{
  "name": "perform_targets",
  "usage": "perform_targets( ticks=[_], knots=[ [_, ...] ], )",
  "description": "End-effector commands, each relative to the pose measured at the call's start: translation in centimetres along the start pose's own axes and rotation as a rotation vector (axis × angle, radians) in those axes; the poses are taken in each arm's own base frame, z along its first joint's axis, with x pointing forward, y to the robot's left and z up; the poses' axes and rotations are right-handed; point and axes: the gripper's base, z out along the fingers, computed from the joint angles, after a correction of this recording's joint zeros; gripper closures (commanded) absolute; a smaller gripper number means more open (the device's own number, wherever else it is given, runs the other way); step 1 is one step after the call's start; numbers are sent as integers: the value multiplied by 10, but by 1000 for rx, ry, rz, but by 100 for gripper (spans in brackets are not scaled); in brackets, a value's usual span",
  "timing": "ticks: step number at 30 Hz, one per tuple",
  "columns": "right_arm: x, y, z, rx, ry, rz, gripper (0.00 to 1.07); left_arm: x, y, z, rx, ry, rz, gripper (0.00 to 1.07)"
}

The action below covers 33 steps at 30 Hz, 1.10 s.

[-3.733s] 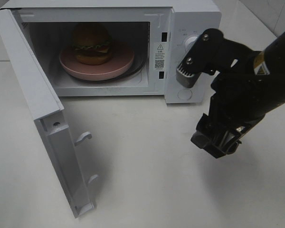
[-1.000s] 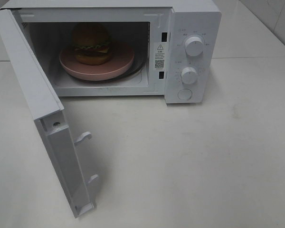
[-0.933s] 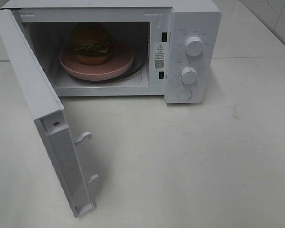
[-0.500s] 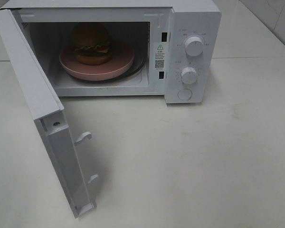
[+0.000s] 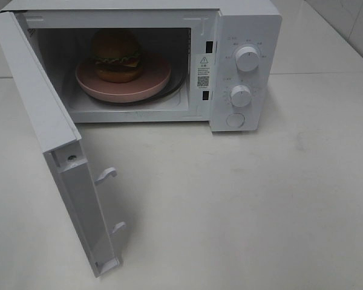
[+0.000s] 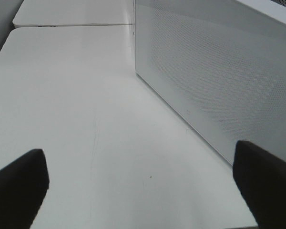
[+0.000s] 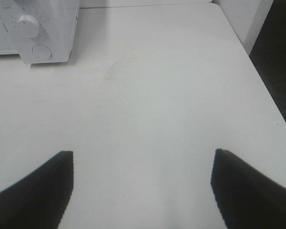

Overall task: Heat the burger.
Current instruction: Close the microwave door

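Exterior high: white microwave [image 5: 248,24] at the back of the table [image 5: 242,211], door [image 5: 42,115] swung wide open on the left side. The burger [image 5: 115,55] is inside the cavity, upright on the pink plate [image 5: 151,81], toward the left of the chamber. Control panel on the right carries the upper knob [image 5: 247,58], the lower knob [image 5: 240,95] and a round button [image 5: 235,120] below them. Neither arm shows in this view. Left wrist: left gripper [image 6: 138,157] hangs over bare table [image 6: 62,95], fingers [image 6: 16,186] spread as wide as they go, nothing between them, nothing touched. A white perforated panel [image 6: 219,71] of the microwave stands just beside it; can't tell whether it's the door face or a side wall. Right wrist: right gripper [image 7: 143,155] over bare table [image 7: 148,86], well apart from the microwave [image 7: 57,24], fingers [image 7: 38,186] held wide apart, holding nothing. The panel corner with the lower knob [image 7: 28,25] and round button [image 7: 41,51] is visible far ahead of the fingertips. Burger not visible in either wrist view.
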Motion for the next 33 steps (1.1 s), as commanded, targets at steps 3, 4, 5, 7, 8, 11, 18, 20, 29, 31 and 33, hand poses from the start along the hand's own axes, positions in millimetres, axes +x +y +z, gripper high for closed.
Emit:
perform_targets(
  ticks=[3, 4, 5, 7, 8, 11, 18, 20, 29, 31, 33],
  knots=[
    [2, -1, -4, -18, -36, -20, 31, 0, 0, 1, 3, 3, -5, 6],
    [2, 0, -4, -19, -36, -18, 31, 0, 0, 1, 3, 3, -5, 6],
    [2, 0, -4, -18, -36, -18, 31, 0, 0, 1, 3, 3, -5, 6],
    [2, 0, -4, -18, -36, -18, 31, 0, 0, 1, 3, 3, -5, 6],
    [2, 0, -4, -18, -36, -18, 31, 0, 0, 1, 3, 3, -5, 6],
    [2, 0, -4, -18, -36, -18, 31, 0, 0, 1, 3, 3, -5, 6],
    [2, 0, -4, -18, -36, -18, 31, 0, 0, 1, 3, 3, -5, 6],
    [2, 0, -4, -18, -36, -18, 31, 0, 0, 1, 4, 3, -5, 6],
    [2, 0, -4, -18, -36, -18, 31, -5, 1, -1, -8, -13, -38, 8],
    [2, 0, -4, -18, -36, -18, 31, -12, 1, -3, -10, -36, -53, 9],
    [2, 0, -4, -18, -36, -18, 31, -23, 2, 1, -14, -46, -54, 9]
  ],
)
